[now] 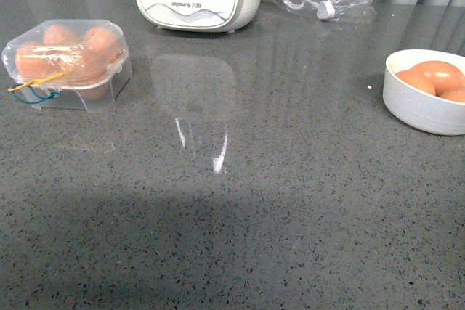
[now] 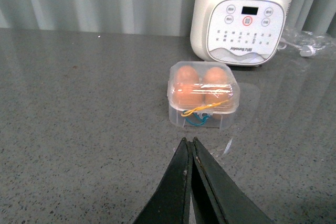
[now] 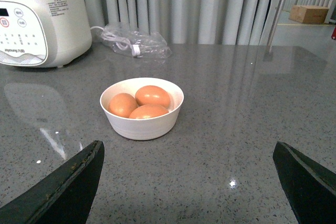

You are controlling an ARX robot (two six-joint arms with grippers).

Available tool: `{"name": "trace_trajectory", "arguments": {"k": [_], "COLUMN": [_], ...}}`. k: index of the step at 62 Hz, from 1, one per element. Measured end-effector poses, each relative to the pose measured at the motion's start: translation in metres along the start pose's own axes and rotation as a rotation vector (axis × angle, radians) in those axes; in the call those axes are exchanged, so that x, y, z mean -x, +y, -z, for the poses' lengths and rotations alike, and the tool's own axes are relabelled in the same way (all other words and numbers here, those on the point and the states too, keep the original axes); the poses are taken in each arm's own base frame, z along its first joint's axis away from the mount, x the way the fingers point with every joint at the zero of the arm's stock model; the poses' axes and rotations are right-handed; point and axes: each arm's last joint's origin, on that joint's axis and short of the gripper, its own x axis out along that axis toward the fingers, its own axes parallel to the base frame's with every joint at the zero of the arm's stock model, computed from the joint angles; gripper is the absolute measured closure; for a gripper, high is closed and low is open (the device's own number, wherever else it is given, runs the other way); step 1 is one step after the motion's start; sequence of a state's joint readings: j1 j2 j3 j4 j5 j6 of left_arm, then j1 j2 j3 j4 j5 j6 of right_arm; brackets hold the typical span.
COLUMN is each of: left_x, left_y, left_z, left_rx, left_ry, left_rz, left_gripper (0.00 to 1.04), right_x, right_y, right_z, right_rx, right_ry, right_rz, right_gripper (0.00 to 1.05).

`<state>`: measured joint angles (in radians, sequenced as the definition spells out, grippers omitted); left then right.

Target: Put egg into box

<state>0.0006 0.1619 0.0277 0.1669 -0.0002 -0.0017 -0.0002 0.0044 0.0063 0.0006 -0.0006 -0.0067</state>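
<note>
Right gripper (image 3: 189, 182), jaws spread, faces white bowl (image 3: 142, 124) near right edge; take nearest egg (image 3: 148, 112) gently; left gripper (image 2: 191, 153) pressed together; lidded box (image 1: 65, 63) of eggs sits near left edge.

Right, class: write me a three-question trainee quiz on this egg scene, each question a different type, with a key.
1. True or false: the box has its lid closed.
2. How many eggs lie in the white bowl? A) one B) three C) five
3. Fill in: the left gripper is ____, while the right gripper is open.

Key: 1 true. 2 B. 3 shut.
</note>
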Motion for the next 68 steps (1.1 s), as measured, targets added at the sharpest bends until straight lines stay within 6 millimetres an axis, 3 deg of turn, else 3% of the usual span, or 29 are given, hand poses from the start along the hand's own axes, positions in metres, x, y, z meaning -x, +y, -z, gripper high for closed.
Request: {"name": "trace_trajectory", "arguments": {"k": [7,31,57,65,68], "left_x": [0.0099,0.0108,0.0108,0.0108,0.0108], "left_y": [0.0,0.0,0.0,0.0,0.0], "left_z": [0.0034,0.0027,0.0027,0.0027,0.0027], "left_rx": [0.0,0.0,0.0,0.0,0.0], "left_ry": [0.016,0.007,0.007,0.007,0.007], "left_rz": [0.0,0.0,0.0,0.0,0.0], "left_gripper": [1.01,1.01,0.34,0.07,0.07], "right_x": [0.0,0.0,0.0,0.0,0.0], "right_y": [0.0,0.0,0.0,0.0,0.0], "right_z": [0.0,0.0,0.0,0.0,0.0], "right_rx": [0.0,0.0,0.0,0.0,0.0], "right_ry": [0.0,0.0,0.0,0.0,0.0], "right_rz": [0.0,0.0,0.0,0.0,0.0], "right_gripper": [0.07,0.07,0.07,0.07,0.07]}}
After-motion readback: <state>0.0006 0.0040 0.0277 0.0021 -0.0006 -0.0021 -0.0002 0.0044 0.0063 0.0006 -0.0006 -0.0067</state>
